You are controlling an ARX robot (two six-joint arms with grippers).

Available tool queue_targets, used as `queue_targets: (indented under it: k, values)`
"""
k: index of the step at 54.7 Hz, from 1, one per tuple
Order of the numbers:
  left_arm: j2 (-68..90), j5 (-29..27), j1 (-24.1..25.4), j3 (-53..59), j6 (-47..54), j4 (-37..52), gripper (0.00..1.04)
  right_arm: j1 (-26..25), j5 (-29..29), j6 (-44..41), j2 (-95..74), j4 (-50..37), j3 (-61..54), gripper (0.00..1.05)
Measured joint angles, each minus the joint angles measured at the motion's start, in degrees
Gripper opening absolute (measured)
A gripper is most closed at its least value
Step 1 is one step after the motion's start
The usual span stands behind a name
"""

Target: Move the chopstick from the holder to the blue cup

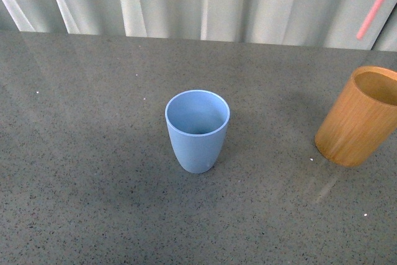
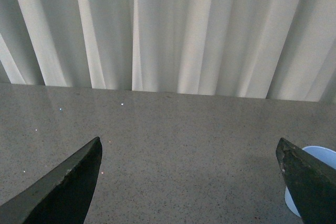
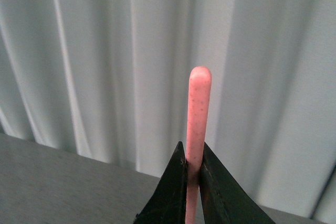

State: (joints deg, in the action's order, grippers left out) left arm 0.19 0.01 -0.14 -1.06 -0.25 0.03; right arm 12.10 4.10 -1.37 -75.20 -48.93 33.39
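The light-blue cup [image 1: 197, 130] stands upright and empty in the middle of the grey table. The orange-brown wooden holder [image 1: 359, 116] stands at the right edge of the front view. Above it, at the top right corner, a slanted piece of the pink chopstick [image 1: 377, 3] hangs in the air, clear of the holder. In the right wrist view my right gripper [image 3: 193, 153] is shut on the chopstick [image 3: 198, 108], whose rounded end sticks out beyond the fingertips. My left gripper [image 2: 189, 148] is open over bare table, with the blue cup's rim [image 2: 321, 153] beside one finger.
A pale pleated curtain [image 1: 205, 1] hangs behind the table's far edge. The speckled grey table [image 1: 93, 153] stretches left of the cup. Neither arm shows in the front view.
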Motion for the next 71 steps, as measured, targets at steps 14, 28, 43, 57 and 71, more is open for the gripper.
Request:
queue_targets:
  k: [14,28,43,57,71]
  values:
    - [0.0,0.0,0.0,0.0,0.0,0.0,0.98,8.37,-0.79,14.49,-0.68,1.42,1.18,0.03]
    - [0.0,0.0,0.0,0.0,0.0,0.0,0.98,11.32,-0.81,16.94,-9.84,-0.5,1.79,0.03]
    - [0.0,0.0,0.0,0.0,0.0,0.0,0.98,14.25,-0.59,16.37,-14.53,-1.22,4.74,0.03]
    - [0.0,-0.02,0.0,0.0,0.0,0.0,0.98,16.06,-0.61,15.12,-19.21,-1.66,6.16,0.03]
    - [0.0,0.0,0.0,0.0,0.0,0.0,0.98,17.79,-1.46,14.21,-22.34,-2.25,6.25,0.03]
